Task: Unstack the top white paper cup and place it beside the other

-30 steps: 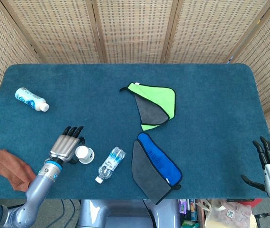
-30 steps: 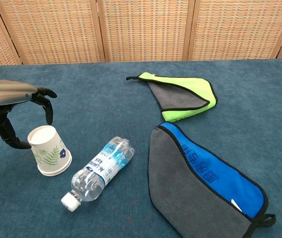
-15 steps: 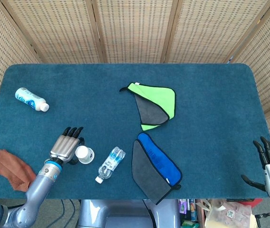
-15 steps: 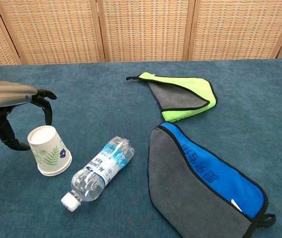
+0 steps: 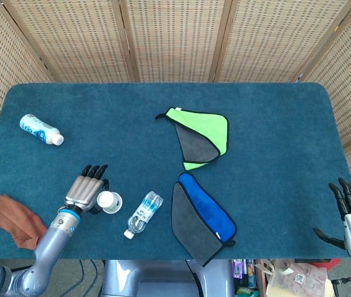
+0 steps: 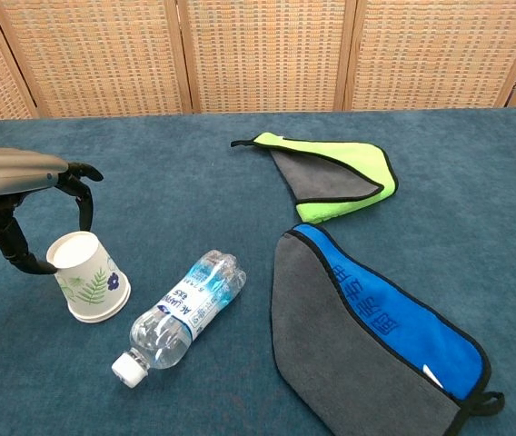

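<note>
A white paper cup stack (image 6: 90, 280) with a leaf print stands mouth down near the table's front left, also seen as the cup stack (image 5: 109, 201) from above. Its top leans slightly left. I cannot tell the single cups apart. My left hand (image 5: 86, 189) hovers just left of it; the thumb (image 6: 24, 261) touches the cup's upper left edge, while the fingers (image 6: 84, 202) curve down behind it, apart from each other. My right hand (image 5: 350, 212) hangs over the table's front right corner, fingers spread, holding nothing.
A clear water bottle (image 6: 182, 309) lies right of the cups. A blue and grey cloth (image 6: 367, 341) and a green and grey cloth (image 6: 335, 174) lie right of centre. A white bottle (image 5: 40, 129) and a brown rag (image 5: 16, 221) are at the left.
The cup's top has tipped slightly left toward my left thumb, and the hand has closed slightly. The right hand has not moved.
</note>
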### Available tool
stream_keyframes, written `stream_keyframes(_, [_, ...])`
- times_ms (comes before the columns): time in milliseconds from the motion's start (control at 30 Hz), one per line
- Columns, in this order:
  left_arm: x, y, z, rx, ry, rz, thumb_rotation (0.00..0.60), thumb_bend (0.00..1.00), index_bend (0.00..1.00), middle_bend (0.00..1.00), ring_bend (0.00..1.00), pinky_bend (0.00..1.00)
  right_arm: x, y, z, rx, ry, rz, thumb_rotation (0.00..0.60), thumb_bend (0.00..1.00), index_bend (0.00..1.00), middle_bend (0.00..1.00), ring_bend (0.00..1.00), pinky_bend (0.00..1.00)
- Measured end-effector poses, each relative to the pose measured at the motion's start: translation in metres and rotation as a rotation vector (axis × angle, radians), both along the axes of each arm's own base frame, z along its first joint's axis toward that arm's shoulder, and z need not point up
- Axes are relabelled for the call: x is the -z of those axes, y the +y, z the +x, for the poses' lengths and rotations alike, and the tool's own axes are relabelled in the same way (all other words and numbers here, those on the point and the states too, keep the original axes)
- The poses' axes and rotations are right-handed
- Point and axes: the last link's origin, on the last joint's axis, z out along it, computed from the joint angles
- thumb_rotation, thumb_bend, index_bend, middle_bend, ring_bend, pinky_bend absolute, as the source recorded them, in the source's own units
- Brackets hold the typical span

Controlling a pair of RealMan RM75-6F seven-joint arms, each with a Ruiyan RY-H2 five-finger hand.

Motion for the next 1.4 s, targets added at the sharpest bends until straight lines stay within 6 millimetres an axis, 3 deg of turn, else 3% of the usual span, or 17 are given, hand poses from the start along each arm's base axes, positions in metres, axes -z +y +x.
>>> stream_keyframes(700, [-0.029,0.003,0.013,0.007,-0.068,0.059,0.6,0.24,0.41,0.0,0.0,0.0,0.0,0.0,0.0,0.0,-0.001,-0.001,0.6,0.12,0.0,0.0,0.0,0.0])
stream_keyframes(1167, [-0.097,0.014,0.024,0.012,-0.136,0.174,0.6,0.24,0.42,0.0,0.0,0.0,0.002,0.0,0.001,0.0,0.004,0.006,0.6,0.12,0.0,0.0,0.0,0.0])
stream_keyframes(1400, [-0.128,0.018,0.008,-0.02,-0.114,0.223,0.6,0.24,0.42,0.0,0.0,0.0,0.003,0.0,0.001,0.0,0.011,0.011,0.6,0.12,0.0,0.0,0.0,0.0])
